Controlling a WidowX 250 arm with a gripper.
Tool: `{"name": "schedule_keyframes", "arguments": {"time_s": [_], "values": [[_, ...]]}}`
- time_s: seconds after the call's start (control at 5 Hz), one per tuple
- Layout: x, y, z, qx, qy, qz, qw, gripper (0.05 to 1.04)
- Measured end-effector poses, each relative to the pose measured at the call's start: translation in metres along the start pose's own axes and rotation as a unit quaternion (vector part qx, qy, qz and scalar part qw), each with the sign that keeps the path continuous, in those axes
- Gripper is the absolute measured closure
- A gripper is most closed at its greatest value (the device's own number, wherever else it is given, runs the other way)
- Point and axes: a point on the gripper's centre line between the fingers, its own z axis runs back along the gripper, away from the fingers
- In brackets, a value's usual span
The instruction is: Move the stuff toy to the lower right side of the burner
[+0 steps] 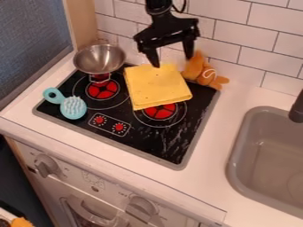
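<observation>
Left: teal brush (71,106) and metal bowl (99,59) on burner (172,148), not part of the job. Middle: yellow cloth (155,86) on burner, partly over a red ring. Above its back edge, gripper (172,62), claw spread wide, nothing held. Just right of that, stuff toy (204,72), orange, at the burner's upper right corner, by the tiled wall. Sink (237,153) far right.

Progress: toy not at the goal, so the move looks undone. Grasp, carry to lower right side, and release all left.

Toy orientation: long axis slants from upper left, near the right finger, down to lower right. Narrow tip points up; wider part toward the counter. Can't tell which end is the head.
</observation>
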Motion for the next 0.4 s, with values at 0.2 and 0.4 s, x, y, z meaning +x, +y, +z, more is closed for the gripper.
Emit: {"name": "schedule_keyframes", "arguments": {"time_s": [0.2, 0.4], "values": [[-0.002, -0.013, -0.002, -0.006, -0.017, -0.035, 0.9992, 0.085], [-0.007, -0.027, -0.006, -0.01, -0.025, -0.064, 0.9976, 0.085]]}}
